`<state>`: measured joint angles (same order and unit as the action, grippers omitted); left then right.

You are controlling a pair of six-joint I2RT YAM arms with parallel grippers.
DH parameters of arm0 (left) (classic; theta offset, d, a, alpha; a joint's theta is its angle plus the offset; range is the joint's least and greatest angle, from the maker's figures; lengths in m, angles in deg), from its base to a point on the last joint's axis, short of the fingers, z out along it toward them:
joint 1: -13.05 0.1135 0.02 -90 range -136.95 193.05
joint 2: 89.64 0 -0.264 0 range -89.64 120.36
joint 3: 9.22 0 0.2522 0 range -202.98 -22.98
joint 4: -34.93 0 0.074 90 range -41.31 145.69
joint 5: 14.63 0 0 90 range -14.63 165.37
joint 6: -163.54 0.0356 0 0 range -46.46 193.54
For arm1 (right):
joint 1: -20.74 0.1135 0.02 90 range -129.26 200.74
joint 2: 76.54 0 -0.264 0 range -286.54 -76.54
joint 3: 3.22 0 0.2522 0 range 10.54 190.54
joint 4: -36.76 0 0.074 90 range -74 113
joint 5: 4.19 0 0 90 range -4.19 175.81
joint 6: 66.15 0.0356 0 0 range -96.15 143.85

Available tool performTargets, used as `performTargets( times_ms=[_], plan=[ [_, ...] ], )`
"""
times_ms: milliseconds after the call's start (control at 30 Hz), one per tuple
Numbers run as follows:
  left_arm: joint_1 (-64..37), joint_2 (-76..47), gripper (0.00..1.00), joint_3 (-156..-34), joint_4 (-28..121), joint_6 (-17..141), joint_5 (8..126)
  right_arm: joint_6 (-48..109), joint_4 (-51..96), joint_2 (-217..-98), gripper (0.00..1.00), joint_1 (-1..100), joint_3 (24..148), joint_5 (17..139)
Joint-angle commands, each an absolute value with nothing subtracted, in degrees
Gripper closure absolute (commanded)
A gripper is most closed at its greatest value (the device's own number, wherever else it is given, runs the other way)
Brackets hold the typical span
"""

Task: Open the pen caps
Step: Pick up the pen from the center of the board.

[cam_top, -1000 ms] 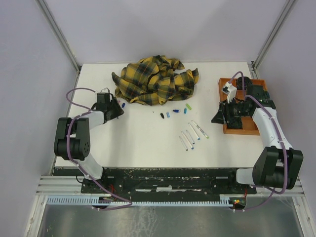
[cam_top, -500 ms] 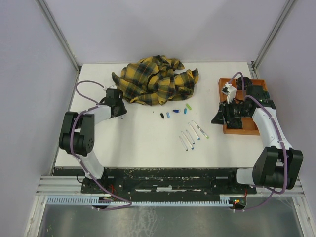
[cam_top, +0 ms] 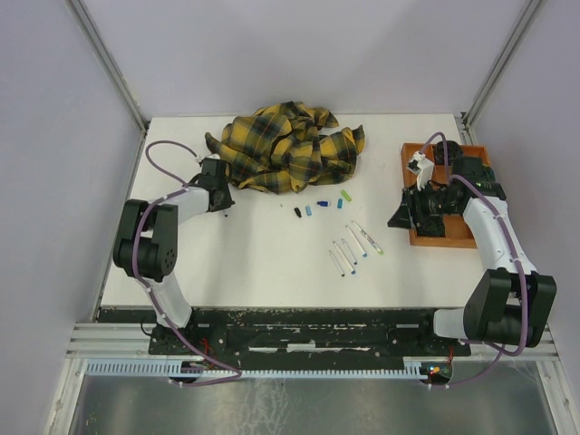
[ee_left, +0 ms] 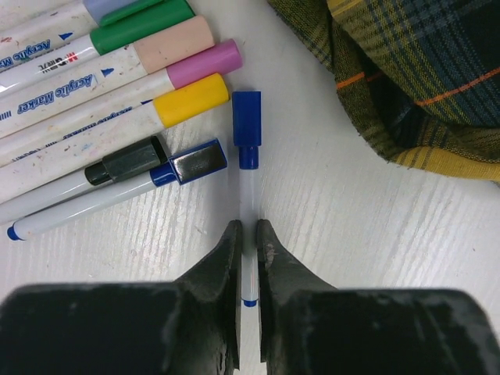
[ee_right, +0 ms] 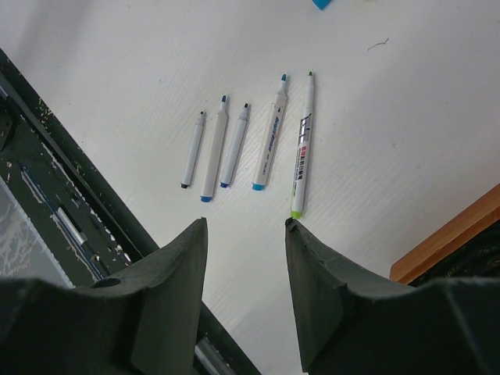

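My left hand (ee_left: pixel 248 242) is squeezed shut on a thin white pen (ee_left: pixel 248 195) that has a dark blue cap (ee_left: pixel 246 129) on its far end. Just to the left of it is a row of white pens (ee_left: pixel 70 78) with green, peach, pink, yellow, black and blue caps on. To the right is the crumpled yellow-and-black checked cloth (cam_top: pixel 285 149). On the middle of the white table (cam_top: pixel 272 263) lie little loose caps (cam_top: pixel 323 204) in black, blue and green. Near them are five white pens with bare tips (ee_right: pixel 234 144), side by side. My right hand (ee_right: pixel 246 258) is half open and holds nothing. It hangs by the brown wooden tray (cam_top: pixel 407 168).
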<state>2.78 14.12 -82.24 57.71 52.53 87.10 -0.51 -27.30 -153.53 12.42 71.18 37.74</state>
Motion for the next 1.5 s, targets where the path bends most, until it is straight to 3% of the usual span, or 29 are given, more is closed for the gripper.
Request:
performTargets(
  times_ms=[0, 100, 467, 933, 1200, 1467],
  plan=[
    [2.6, 17.2, 0.92, -80.3, 64.6, 54.7, 86.8, -1.5, -27.0, -152.7, 0.48, 12.2, 73.3, 34.9],
    [2.2, 15.4, 0.97, -79.2, 64.0, 54.4, 86.6, -1.5, -26.9, -152.1, 0.48, 12.3, 73.2, 34.0],
    [-2.4, 1.0, 0.97, -71.1, 57.4, 50.7, 83.8, -0.9, -26.7, -148.2, 0.48, 12.2, 72.3, 25.3],
    [-13.3, -24.8, 0.97, -46.8, 16.9, 32.4, 67.9, 23.4, -1.0, -137.5, 0.48, 13.6, 62.9, 15.7],
    [-24.8, -25.4, 0.97, -42.5, -7.6, 28.5, 70.9, 32.5, 11.7, -134.8, 0.46, 18.3, 58.5, 15.5],
    [-34.2, -19.9, 0.97, -43.4, -22.7, 29.6, 76.4, 41.2, 21.8, -135.0, 0.43, 23.2, 56.6, 14.3]
  ],
)
